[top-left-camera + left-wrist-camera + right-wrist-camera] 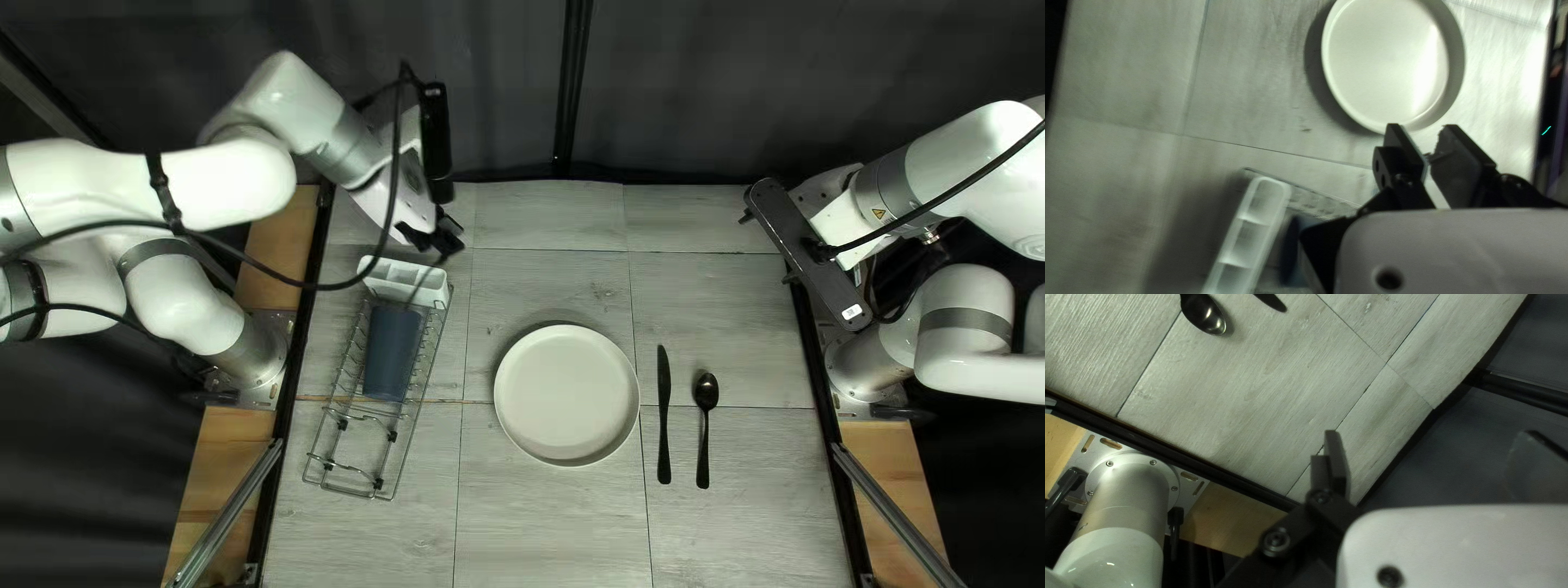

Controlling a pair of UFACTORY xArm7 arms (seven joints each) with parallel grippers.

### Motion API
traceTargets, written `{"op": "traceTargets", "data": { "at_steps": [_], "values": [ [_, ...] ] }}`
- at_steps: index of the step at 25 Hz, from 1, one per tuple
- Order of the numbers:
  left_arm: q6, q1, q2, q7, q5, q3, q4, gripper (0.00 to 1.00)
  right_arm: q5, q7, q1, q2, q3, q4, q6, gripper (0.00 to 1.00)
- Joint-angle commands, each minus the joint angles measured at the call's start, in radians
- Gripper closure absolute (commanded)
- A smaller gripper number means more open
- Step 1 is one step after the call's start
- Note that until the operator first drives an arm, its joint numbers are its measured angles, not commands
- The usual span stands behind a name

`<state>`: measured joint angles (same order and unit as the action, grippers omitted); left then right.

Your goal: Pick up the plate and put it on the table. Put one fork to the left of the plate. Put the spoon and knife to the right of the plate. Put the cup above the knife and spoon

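As the top left view has it, plate [567,394]: flat on the table [544,523], its step apparently done.
Knife [663,414] and spoon [702,430]: both to the plate's right, the knife nearer it; that step looks finished too.
Cup [392,352]: seemingly on its side in the wire rack [354,491], to be placed above the knife and spoon later.
Left gripper [446,234]: over the far end of the rack, near the white caddy [386,289].
Thin dark line [422,283]: across the caddy, perhaps the fork, perhaps a shadow; it cannot be told.
Bare strip between rack and plate: no fork laid there, so the fork step is probably in hand. The next move calls for lowering it beside the plate, handle toward the near edge, clear of the rim.
Left wrist view, claw: seemingly clamped on the fork, though how far apart or together it is cannot be told.
Caddy there: beside the gripper, with the plate ahead.
Right wrist view, right gripper [1436,441]: fingers spread wide, nothing between them; spoon and knife well ahead on the table. It has no evident part in laying the fork.
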<state>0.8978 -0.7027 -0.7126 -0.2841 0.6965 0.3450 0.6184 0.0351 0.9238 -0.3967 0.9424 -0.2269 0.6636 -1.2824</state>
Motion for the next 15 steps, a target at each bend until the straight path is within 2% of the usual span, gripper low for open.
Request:
{"op": "traceTargets", "data": {
  "at_steps": [1, 6, 10, 15],
  "values": [
    [0.007, -0.007, 0.013, 0.052, 0.002, 0.03, 0.018, 1.0, 0.0, 0.0, 0.0, 0.0, 0.0, 0.0, 0.0, 0.0],
    [-0.004, -0.006, 0.015, 0.037, 0.026, 0.009, -0.008, 1.0, 0.0, 0.0, 0.0, 0.0, 0.0, 0.0, 0.0, 0.0],
    [-0.042, -0.015, 0.051, 0.193, 0.079, 0.077, 0.01, 1.0, 0.0, 0.0, 0.0, 0.0, 0.0, 0.0, 0.0, 0.0],
    [-0.108, 0.013, 0.064, 0.285, 0.212, 0.101, -0.03, 1.0, 0.0, 0.0, 0.0, 0.0, 0.0, 0.0, 0.0, 0.0]
  ]
}}
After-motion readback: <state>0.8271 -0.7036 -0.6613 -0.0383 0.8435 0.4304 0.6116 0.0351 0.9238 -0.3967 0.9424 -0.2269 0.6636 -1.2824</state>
